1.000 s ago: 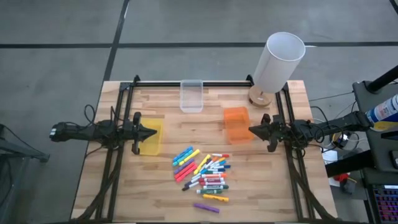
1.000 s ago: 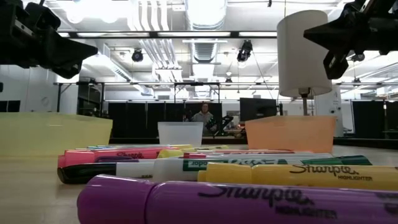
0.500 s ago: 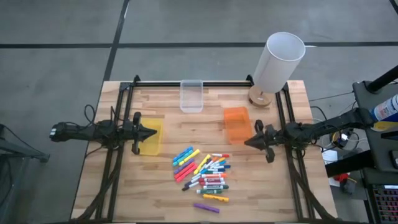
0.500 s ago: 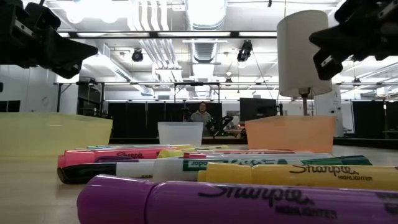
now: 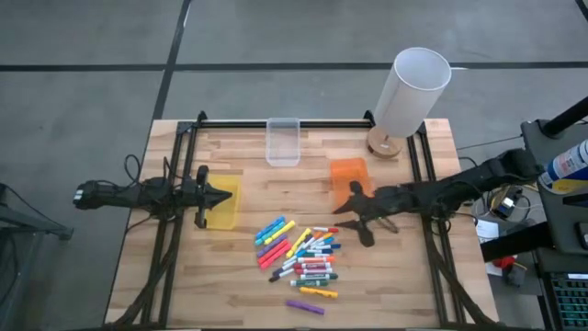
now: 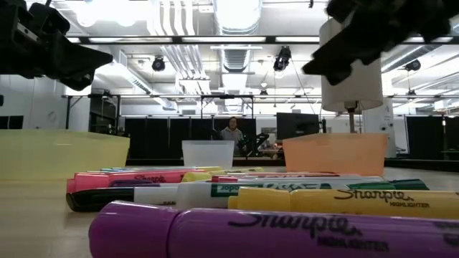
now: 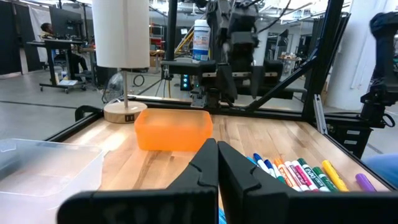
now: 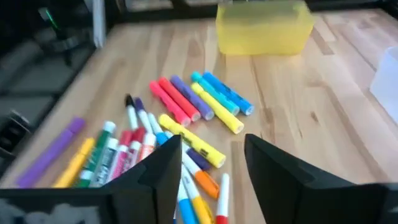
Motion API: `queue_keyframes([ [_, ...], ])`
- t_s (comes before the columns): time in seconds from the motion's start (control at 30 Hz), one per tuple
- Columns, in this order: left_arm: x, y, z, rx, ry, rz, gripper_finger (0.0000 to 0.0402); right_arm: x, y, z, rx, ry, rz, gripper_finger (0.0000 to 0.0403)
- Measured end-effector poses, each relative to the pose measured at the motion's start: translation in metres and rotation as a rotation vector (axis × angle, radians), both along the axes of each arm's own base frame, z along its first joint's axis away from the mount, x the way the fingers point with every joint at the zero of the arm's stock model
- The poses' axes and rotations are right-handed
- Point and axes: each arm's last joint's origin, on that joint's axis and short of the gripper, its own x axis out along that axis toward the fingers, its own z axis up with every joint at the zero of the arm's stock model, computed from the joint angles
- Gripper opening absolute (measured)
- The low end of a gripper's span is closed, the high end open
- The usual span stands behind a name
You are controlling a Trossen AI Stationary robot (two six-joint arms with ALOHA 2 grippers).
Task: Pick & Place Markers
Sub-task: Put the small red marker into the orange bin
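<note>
**Right arm reaching over a pile of markers on a wooden table**

Seen from above, a wooden table is carrying three small plastic bins and a loose pile of markers. The markers are lying in the middle of the table toward its near edge, fanned out and overlapping, with one purple highlighter lying a little apart at the near side of the pile. From table height, that purple highlighter is filling the foreground with a yellow one just behind it.

The right gripper is hanging above the table just beside the orange bin and near the far right edge of the pile. Its wrist camera is showing its two dark fingers spread apart with nothing between them, and the markers lying below and ahead of them.

The left gripper is hanging over the yellow bin at the left side of the table, well apart from the pile. In its own wrist view, its fingers are pressed together, empty.

A clear bin is sitting at the far edge of the table, and a white lamp is standing at the far right corner. A person is sitting in the room beyond the table.
</note>
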Motion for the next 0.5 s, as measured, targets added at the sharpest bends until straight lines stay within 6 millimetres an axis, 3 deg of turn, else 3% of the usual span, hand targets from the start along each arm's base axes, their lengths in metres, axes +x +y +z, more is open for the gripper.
queue_keyframes([
  [0.23,0.0,0.0,0.0,0.0,0.0,0.0,0.0,0.045,0.006,-0.008,-0.211,0.266,0.007,0.0166],
  [0.5,0.0,0.0,0.0,0.0,0.0,0.0,0.0,0.081,0.008,-0.028,-0.359,0.527,-0.09,0.0143],
])
